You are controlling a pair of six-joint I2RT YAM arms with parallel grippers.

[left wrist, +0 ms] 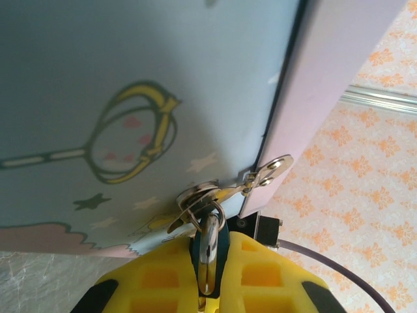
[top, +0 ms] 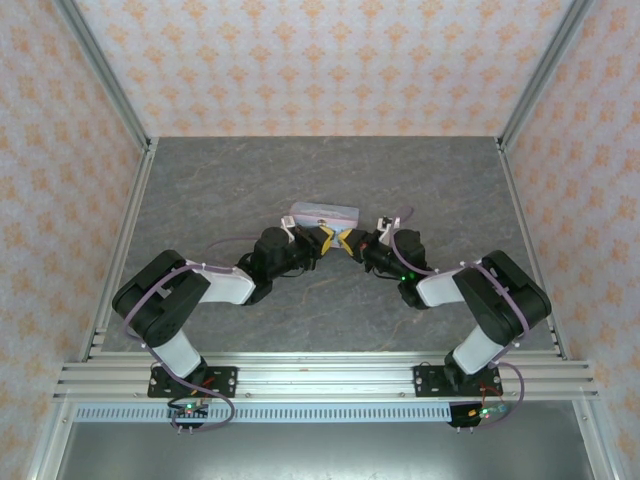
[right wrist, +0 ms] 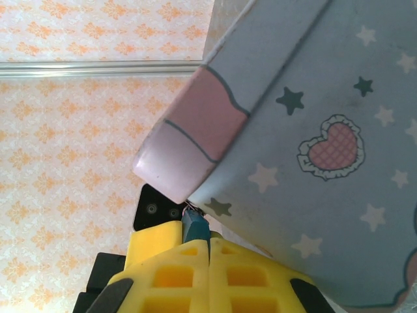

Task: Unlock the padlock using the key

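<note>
Jaws first: pinches padlock (left wrist: 209,242) tight w/ left gripper (left wrist: 210,270), right at hasp (left wrist: 260,176) of tin box (left wrist: 130,98). Squeezes right gripper (right wrist: 208,251) fully shut on small blue-green bit, prob. the key (right wrist: 195,225); can't be sure. Looks like key-to-lock step. Next needs key tip lined up w/ keyhole, pushed in, turned.

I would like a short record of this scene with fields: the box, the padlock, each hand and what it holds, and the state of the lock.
box: pastel tin box, just beyond both hands
padlock: small blue-green padlock, its silver shackle passed through the box's hasp
left hand: left hand shut on the padlock
right hand: right hand shut on a thin blue-green piece, perhaps the key
lock state: on the hasp; locked or unlocked cannot be told
</note>
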